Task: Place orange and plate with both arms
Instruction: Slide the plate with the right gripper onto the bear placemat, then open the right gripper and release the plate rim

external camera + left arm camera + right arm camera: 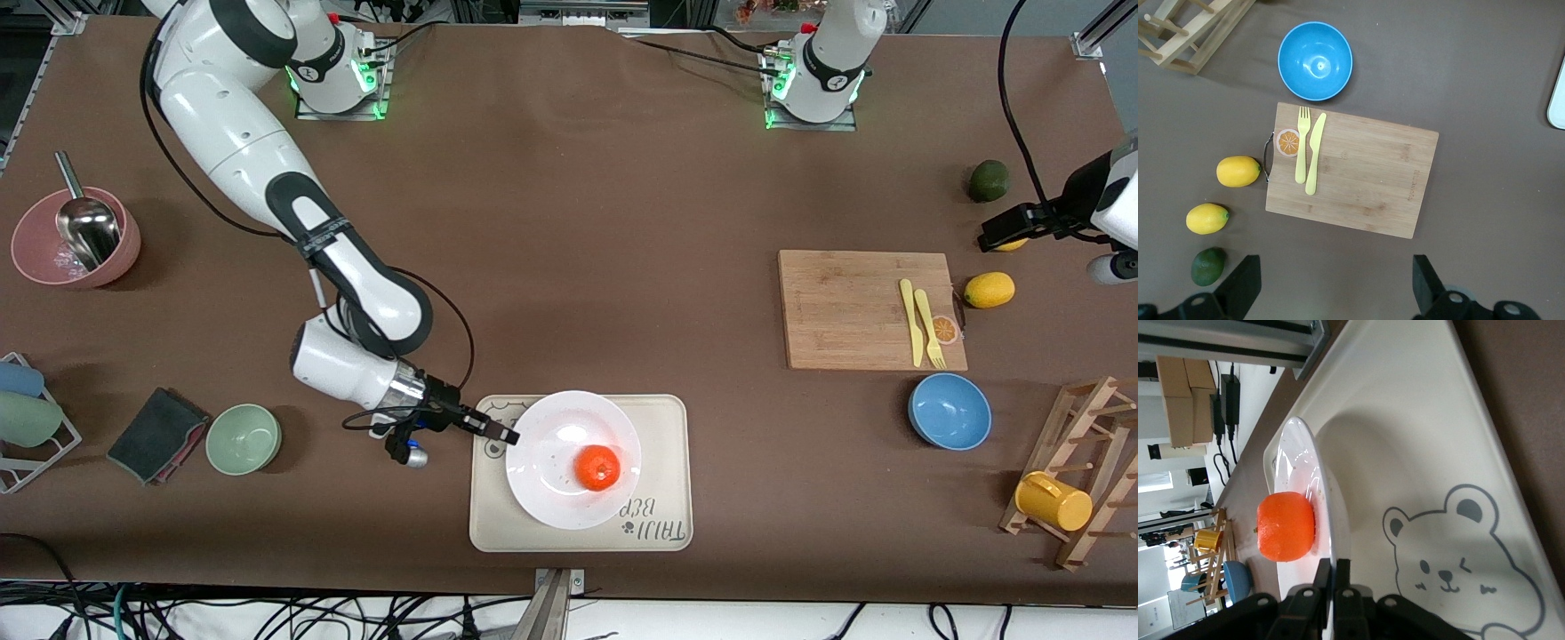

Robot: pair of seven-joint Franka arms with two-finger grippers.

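The white plate (569,444) is held up over the beige bear-print tray (662,418), near the front camera. The orange (597,468) sits on the plate, off its middle toward the left arm's end. My right gripper (507,435) is shut on the plate's rim at the side toward the right arm's end. In the right wrist view its fingers (1340,577) pinch the rim of the plate (1295,463), with the orange (1286,525) just past them and the tray (1418,420) beneath. My left gripper (1013,229) is open and empty, up over the lemons; the left wrist view (1336,283) shows its jaws spread wide.
A wooden cutting board (853,307) with a yellow fork and knife, two lemons (989,290), a green avocado (989,180), a blue bowl (949,411) and a rack with a yellow mug (1053,500) lie toward the left arm's end. A green bowl (244,438), dark cloth and pink bowl (76,238) lie toward the right arm's end.
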